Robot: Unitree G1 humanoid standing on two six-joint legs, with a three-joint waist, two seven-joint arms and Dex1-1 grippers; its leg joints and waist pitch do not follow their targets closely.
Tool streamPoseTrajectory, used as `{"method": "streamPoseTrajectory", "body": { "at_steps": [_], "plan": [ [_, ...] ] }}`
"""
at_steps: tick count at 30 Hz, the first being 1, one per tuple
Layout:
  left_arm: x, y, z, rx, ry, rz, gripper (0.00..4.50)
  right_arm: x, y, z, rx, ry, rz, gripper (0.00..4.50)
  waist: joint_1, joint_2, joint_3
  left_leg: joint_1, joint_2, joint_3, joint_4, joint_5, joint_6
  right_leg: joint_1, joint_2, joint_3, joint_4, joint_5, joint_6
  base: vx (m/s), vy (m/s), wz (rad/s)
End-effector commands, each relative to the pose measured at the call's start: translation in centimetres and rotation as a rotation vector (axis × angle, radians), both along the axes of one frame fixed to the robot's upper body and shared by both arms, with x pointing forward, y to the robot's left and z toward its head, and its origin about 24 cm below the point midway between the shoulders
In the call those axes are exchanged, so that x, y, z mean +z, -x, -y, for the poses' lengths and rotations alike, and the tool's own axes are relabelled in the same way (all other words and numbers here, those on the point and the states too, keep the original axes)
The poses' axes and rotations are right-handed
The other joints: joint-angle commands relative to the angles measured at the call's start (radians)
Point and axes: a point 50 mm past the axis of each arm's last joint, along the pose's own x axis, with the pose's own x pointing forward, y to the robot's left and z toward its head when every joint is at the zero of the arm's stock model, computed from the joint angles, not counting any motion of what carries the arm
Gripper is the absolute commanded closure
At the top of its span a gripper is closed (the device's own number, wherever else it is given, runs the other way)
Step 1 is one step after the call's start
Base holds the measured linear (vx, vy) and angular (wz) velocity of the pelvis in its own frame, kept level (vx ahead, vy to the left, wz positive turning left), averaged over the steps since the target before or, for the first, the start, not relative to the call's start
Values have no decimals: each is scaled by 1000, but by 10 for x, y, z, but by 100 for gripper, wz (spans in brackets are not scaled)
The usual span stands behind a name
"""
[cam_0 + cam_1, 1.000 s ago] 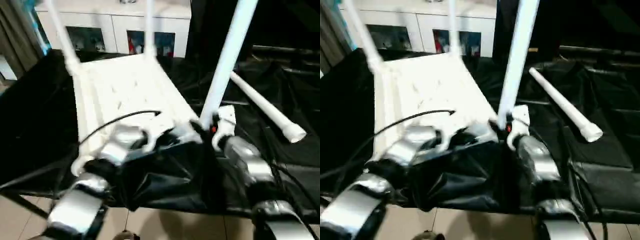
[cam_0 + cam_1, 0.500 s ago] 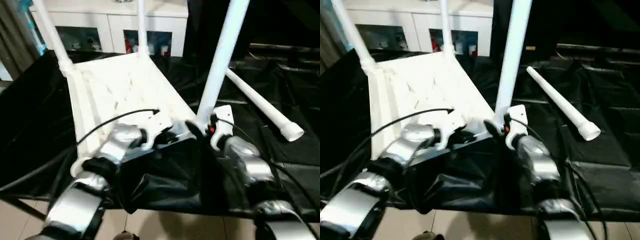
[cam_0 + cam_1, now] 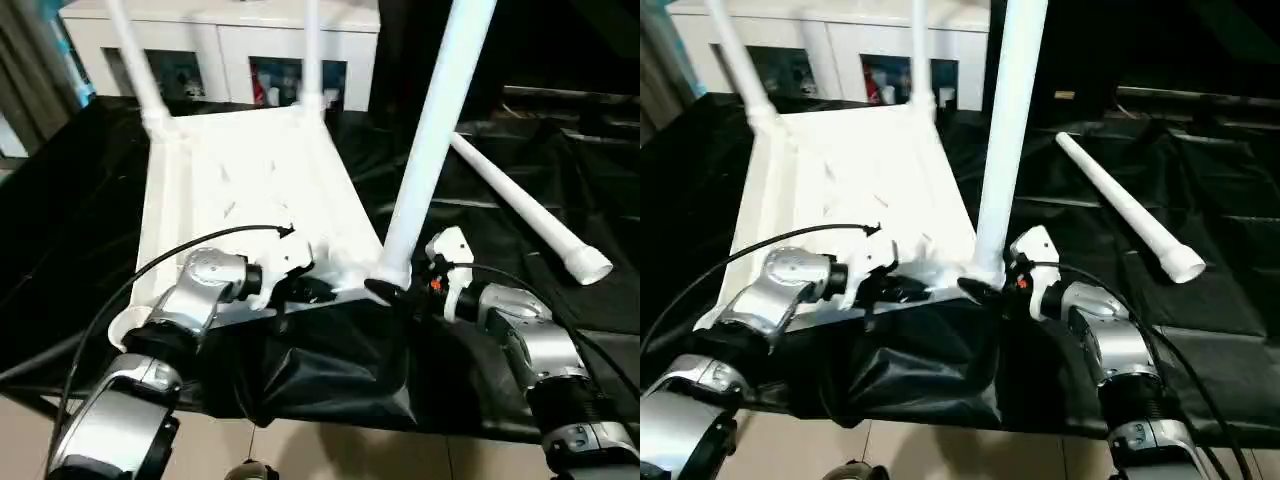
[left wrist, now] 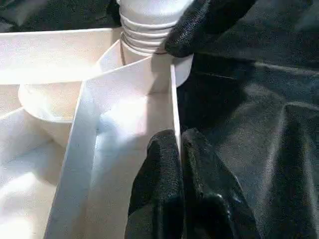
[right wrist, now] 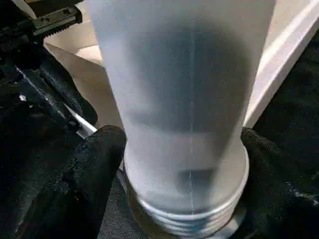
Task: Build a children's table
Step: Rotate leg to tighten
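Left eye view: the children's table (image 3: 250,190) lies upside down on the black work table (image 3: 60,230), and my right gripper (image 3: 392,292) clamps the base of the near leg (image 3: 425,150) at its corner socket, while the spare leg (image 3: 530,215) lies well apart on the cloth. Left wrist view: my left gripper (image 4: 175,149) pinches the near edge rib (image 4: 172,99); if that pinch slips, the top can shift. Right wrist view: thread rings (image 5: 192,221) sit exposed, so I judge cross-threading possible if I tilt the leg.
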Motion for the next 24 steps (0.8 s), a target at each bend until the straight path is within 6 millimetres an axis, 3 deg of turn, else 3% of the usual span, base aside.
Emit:
{"method": "streamPoseTrajectory", "body": {
  "at_steps": [1, 5, 10, 12, 14, 17, 18, 21, 22, 24],
  "plan": [
    [9, 0, 11, -25, 97, 30, 450, -3, 7, -15, 100, -15, -25, 127, 2, -20, -64, 23, 67, -28, -59, -186, 70, 32, -83, 41, -77, -114, -243, 0, 0, 0],
    [10, 1, 11, -26, 99, 28, 450, -4, 10, -18, 116, -21, -34, 163, 4, -19, -64, 23, 66, -27, -58, -179, 73, 31, -82, 40, -76, -102, -244, 0, 0, 0],
    [7, -1, 13, 3, 79, 35, 450, -9, 7, -19, 40, -13, -45, 176, 2, -18, -63, 24, 66, -28, -60, -192, 62, 30, -83, 41, -78, -124, -241, 0, 0, 0],
    [5, -10, 18, 102, 29, 68, 450, -16, -2, -20, -126, 16, -43, 176, -4, -16, -61, 27, 65, -30, -64, -215, 44, 25, -85, 43, -82, -161, -237, 0, 0, 0],
    [5, -13, 19, 126, 21, 75, 450, -18, -4, -21, -166, 22, -44, 177, -8, -17, -58, 31, 65, -33, -68, -256, 18, 25, -88, 44, -91, -237, -223, 0, 0, 0],
    [10, -23, 38, 228, 33, 101, 450, -22, -18, -28, -418, -33, -91, 178, -14, -17, -57, 34, 64, -34, -72, -280, -6, 21, -88, 47, -93, -266, -213, 0, 0, 0],
    [10, -23, 40, 233, 33, 103, 450, -22, -18, -29, -428, -35, -92, 178, -14, -9, -59, 37, 64, -36, -72, -285, -15, 21, -89, 46, -95, -268, -211, 0, 0, 0],
    [12, -26, 62, 284, 50, 109, 450, -22, -24, -42, -504, -8, -85, 178, -15, -13, -60, 41, 64, -33, -70, -276, -13, 20, -84, 48, -93, -207, -217, 0, 0, 0],
    [14, -25, 75, 287, 65, 108, 450, -21, -26, -53, -469, 36, -49, 178, -15, -8, -64, 32, 62, -32, -67, -234, -3, 28, -83, 47, -86, -129, -225, 0, 0, 0],
    [14, -23, 79, 272, 75, 107, 450, -19, -25, -57, -447, 15, -45, 178, -12, -13, -66, 30, 59, -31, -63, -209, 14, 33, -83, 46, -81, -77, -230, 0, 0, 0]
  ]
}}
